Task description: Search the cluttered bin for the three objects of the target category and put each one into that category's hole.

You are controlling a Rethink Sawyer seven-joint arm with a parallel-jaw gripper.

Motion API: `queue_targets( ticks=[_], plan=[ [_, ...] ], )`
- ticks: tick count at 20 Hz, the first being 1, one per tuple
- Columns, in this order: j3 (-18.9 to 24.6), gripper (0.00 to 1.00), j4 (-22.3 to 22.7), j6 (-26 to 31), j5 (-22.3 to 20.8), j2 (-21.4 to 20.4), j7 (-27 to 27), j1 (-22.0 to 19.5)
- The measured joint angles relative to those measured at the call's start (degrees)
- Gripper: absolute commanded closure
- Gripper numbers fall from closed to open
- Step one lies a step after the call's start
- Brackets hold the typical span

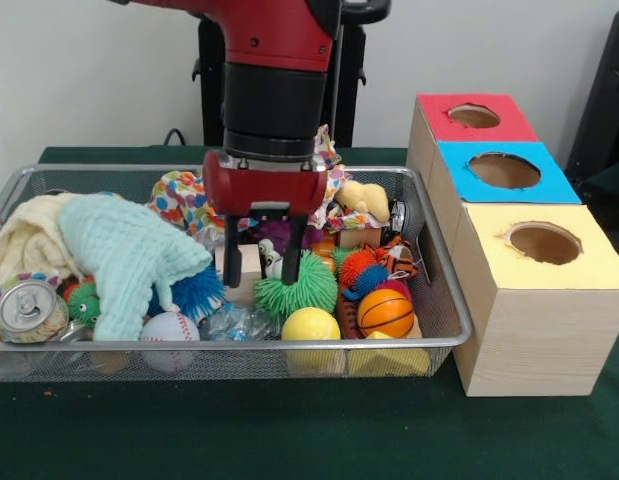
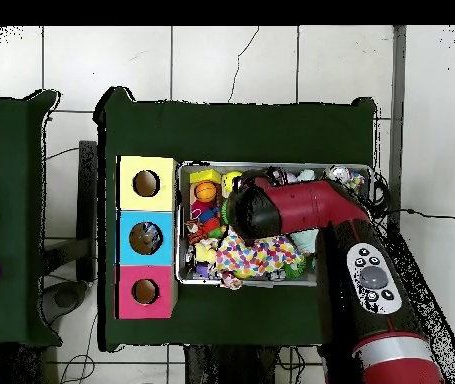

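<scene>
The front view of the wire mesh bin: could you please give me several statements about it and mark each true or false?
1. The gripper hangs open over the silver wire mesh bin. True.
2. The silver soda can sits beside the yellow-surround hole. False: it lies at the bin's opposite end.
3. The blue-surround hole lies between the red and yellow ones. True.
4. The gripper holds the crumpled clear plastic bottle. False: the bottle lies in the bin.

The red and black arm (image 1: 274,70) comes straight down over the middle of the bin (image 1: 429,345), its gripper (image 1: 262,262) pointing downward with the two dark fingers (image 1: 232,255) spread apart just inside the bin.
</scene>
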Motion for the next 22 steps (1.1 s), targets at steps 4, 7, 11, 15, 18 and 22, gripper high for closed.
queue_targets(
  ticks=[4, 7, 11, 15, 18, 22],
  plan=[
    [-1.58, 0.0, -2.03, 0.0, -0.11, 1.72, 0.0, 0.53],
    [-4.15, 0.0, -3.09, -0.02, -0.25, 3.05, 0.0, 2.1],
    [-7.89, 0.0, -3.52, -0.73, -0.4, 4.83, 0.0, 4.59],
    [-10.52, 0.0, -3.4, -2.23, -0.4, 5.88, 0.01, 6.1],
    [-12.75, 0.0, -3.28, -3.78, -0.39, 6.48, 0.08, 7.23],
    [-16.16, 0.0, -3.26, -6.32, -0.33, 7.55, 0.55, 9.06]
  ],
)
